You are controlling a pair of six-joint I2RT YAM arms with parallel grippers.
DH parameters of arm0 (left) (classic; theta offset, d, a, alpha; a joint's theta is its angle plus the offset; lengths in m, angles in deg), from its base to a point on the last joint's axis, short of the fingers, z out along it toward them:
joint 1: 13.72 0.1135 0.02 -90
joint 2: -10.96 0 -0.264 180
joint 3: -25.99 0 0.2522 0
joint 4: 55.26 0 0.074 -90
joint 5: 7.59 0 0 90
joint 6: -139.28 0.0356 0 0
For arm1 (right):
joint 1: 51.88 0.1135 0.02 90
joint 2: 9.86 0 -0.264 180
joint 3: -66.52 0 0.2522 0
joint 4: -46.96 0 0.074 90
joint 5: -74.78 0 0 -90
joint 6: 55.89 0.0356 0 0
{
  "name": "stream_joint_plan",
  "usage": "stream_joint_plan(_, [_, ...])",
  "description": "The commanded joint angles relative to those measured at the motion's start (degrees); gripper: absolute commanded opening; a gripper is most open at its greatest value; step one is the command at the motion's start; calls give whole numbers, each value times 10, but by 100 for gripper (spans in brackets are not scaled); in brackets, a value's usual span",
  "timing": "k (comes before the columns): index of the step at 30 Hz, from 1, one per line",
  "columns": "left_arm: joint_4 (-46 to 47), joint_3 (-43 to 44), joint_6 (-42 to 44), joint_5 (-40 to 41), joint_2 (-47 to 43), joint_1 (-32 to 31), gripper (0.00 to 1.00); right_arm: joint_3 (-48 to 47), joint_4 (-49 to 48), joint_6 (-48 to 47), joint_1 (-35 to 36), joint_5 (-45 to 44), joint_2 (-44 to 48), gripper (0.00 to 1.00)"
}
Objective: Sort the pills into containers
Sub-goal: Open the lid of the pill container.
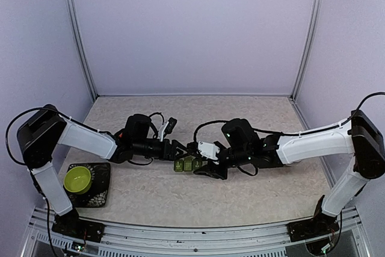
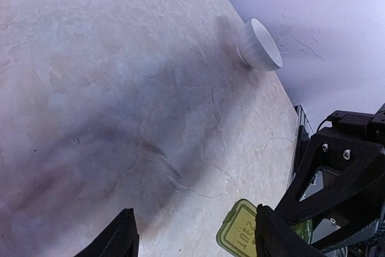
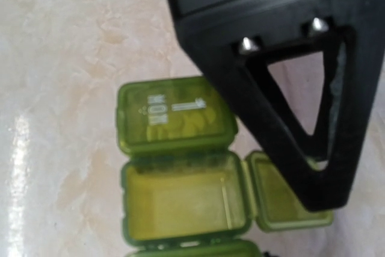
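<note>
— Where is the green pill box [image 1: 187, 164] now?
— You have it in your right gripper, above the tabletop [image 1: 252, 118], in the middle, between your two arms. The left gripper [image 1: 178, 150] is just beside its left end, and the right gripper [image 1: 206, 167] is at its right end.
— And the jaws?
— Your left jaws stand apart. One finger [image 2: 271, 233] is just beside the green TUES lid [image 2: 237, 233]. The right jaws are partly open, closed on the box.
— The cells?
— From the right wrist, the MON lid [image 3: 174, 115] is shut. The open cell [image 3: 186, 200] is next to it, with its folded-out lid [image 3: 283, 200] at the side. A lime-green bowl [image 1: 77, 178] sits on a black tray [image 1: 101, 191] near your left base.
</note>
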Motion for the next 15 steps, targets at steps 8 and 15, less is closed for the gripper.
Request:
stream_joint_plan(8, [-59,40,57,-80,11,20,64,3,-8,-18,12,0,20,31])
stream_joint_plan(15, [-96,64,88,-134,18,33,64,4,-8,-19,12,10,21,31])
